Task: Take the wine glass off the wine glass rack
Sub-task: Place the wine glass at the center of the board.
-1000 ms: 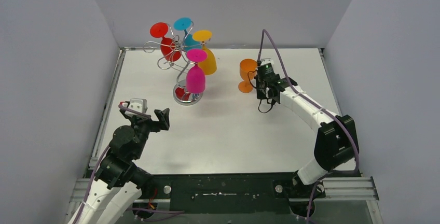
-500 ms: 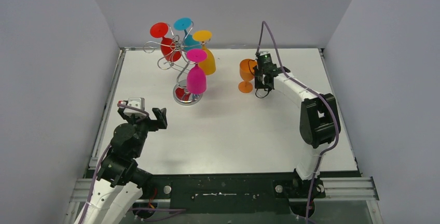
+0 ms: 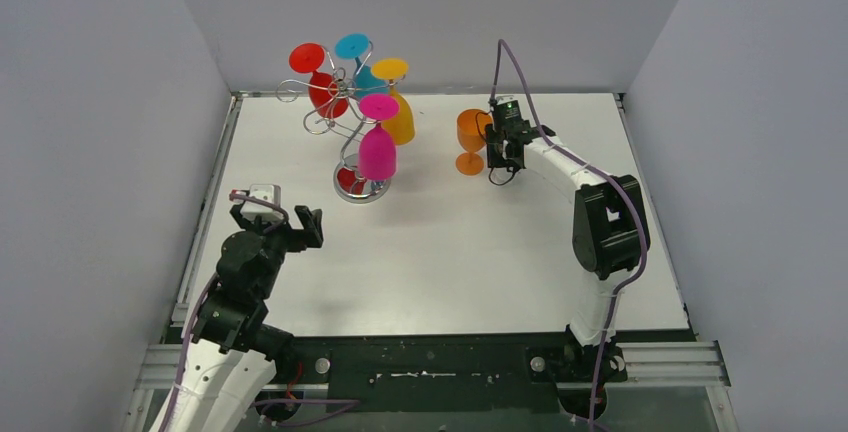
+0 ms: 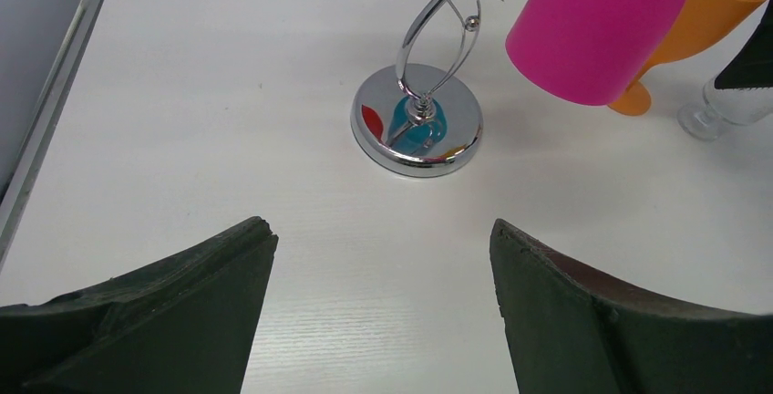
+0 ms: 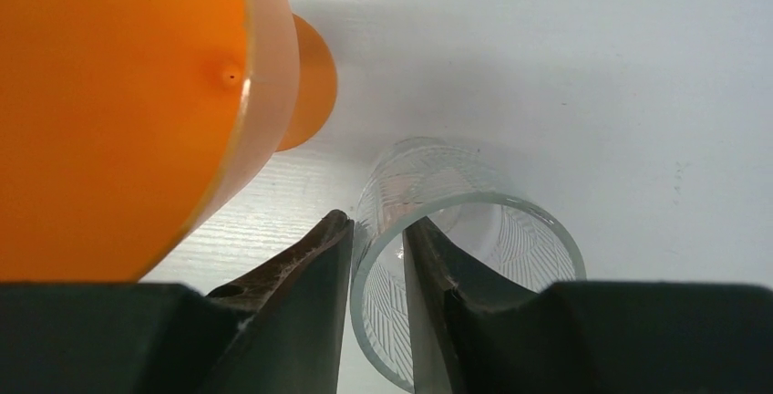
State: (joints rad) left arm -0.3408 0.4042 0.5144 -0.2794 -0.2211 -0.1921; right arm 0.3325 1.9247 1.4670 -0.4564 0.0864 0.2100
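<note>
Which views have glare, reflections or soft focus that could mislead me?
Left wrist: the shiny base of the wine glass rack mirrors red and teal patches, reflections, not objects. Right wrist: the orange glass looms near and soft at upper left; the clear tumbler is see-through, its wall faint at the right claw. Top external: evenly lit, sharp, soft shadows, but the rack's base mirrors red here too.

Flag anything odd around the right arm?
Nothing spilled or tipped. One oddity: the right end effector straddles the rim of a clear glass, one finger inside it, not a wine glass. The orange wine glass stands upright on the table right beside it, off the rack.
</note>
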